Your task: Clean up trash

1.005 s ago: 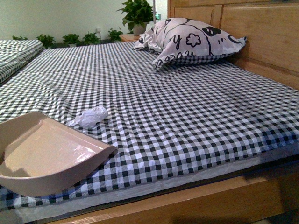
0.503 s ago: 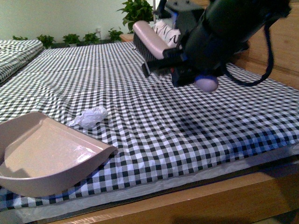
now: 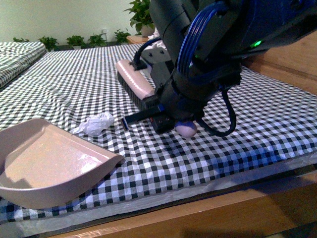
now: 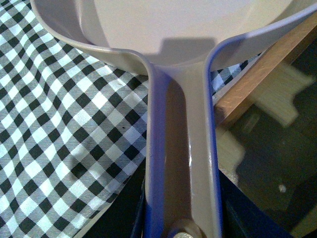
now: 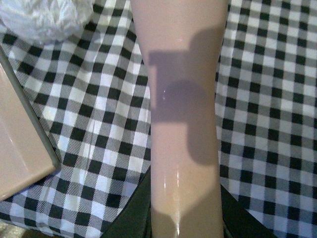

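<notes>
The trash (image 3: 95,123) is a small crumpled white wad on the checked bedsheet, just beyond the open mouth of the pink-beige dustpan (image 3: 44,166). It also shows in the right wrist view (image 5: 42,19). My left gripper (image 4: 181,225) is shut on the dustpan's handle (image 4: 181,148); the gripper itself is out of the front view. My right gripper (image 3: 161,116) is shut on the pink brush (image 3: 134,82), held low over the bed to the right of the trash. The brush handle (image 5: 181,124) fills the right wrist view, with the dustpan's corner (image 5: 20,153) beside it.
The wooden bed frame (image 3: 208,213) runs along the near edge and shows in the left wrist view (image 4: 257,79). A wooden headboard (image 3: 297,59) stands at right. Potted plants (image 3: 79,40) line the far side. A second checked bed (image 3: 15,57) lies at left.
My right arm came into view from the upper right and has moved down and left with the brush, now low over the sheet near the trash. Dustpan and trash have not moved.
</notes>
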